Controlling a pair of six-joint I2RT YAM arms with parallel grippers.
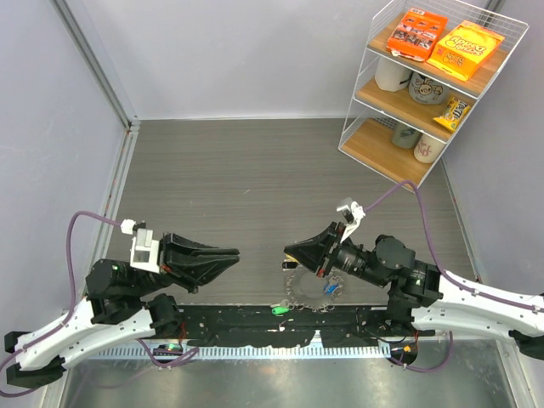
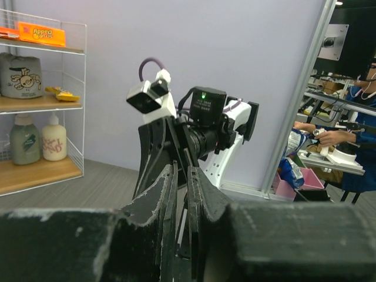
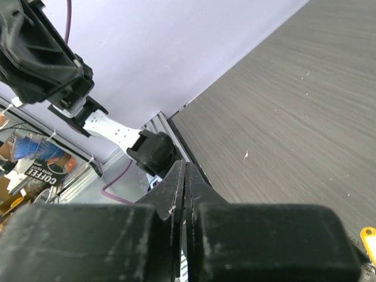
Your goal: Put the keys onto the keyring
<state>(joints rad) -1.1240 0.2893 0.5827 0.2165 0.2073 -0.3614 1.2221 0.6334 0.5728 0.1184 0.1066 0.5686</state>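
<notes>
The keyring, a silvery cluster fringed with small keys, lies on the grey table below the right gripper. A blue-headed key lies on the right part of it and a green-headed key lies near the front edge. A yellow tag shows at the edge of the right wrist view. My left gripper points right, its jaws together and empty, well left of the keyring; it also shows in the left wrist view. My right gripper points left, shut and empty above the keyring, and shows in its wrist view. The two tips face each other, apart.
A white wire shelf rack with snack boxes, bottles and mugs stands at the back right. Grey walls close the table on the left and back. A black cable track runs along the front edge between the arm bases.
</notes>
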